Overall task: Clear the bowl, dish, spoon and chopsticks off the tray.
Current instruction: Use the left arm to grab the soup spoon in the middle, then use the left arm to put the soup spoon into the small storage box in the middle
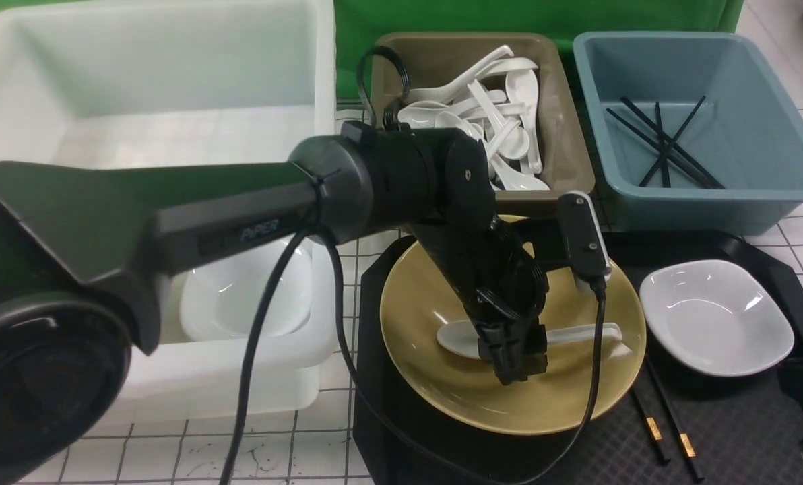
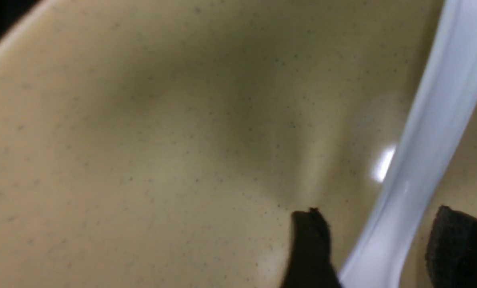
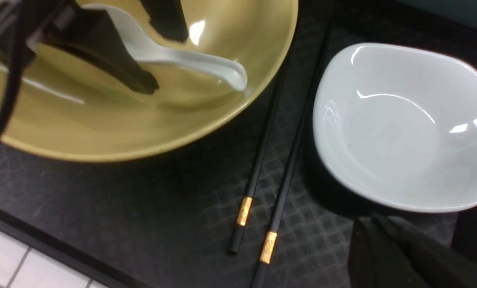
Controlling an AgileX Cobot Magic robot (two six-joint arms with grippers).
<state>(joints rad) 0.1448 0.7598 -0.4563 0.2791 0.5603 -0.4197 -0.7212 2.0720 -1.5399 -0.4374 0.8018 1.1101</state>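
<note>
The mustard-yellow bowl (image 1: 415, 316) sits on the black tray (image 1: 745, 431), and the white spoon (image 1: 583, 333) lies inside it. My left gripper (image 1: 519, 367) is down in the bowl, open. In the left wrist view its fingers (image 2: 310, 240) stand on either side of the spoon (image 2: 422, 140) handle, with gaps on both sides. The white dish (image 1: 715, 316) rests on the tray's right part. The black chopsticks (image 1: 671, 421) lie between bowl and dish. My right gripper (image 3: 368, 228) is shut and empty just beside the dish (image 3: 398, 124) rim.
A white bin (image 1: 172, 377) at the left holds another white dish. Behind the tray, a brown bin (image 1: 563, 135) holds several spoons and a blue bin (image 1: 765, 168) holds several chopsticks. A large white tub (image 1: 145, 81) stands at the back left.
</note>
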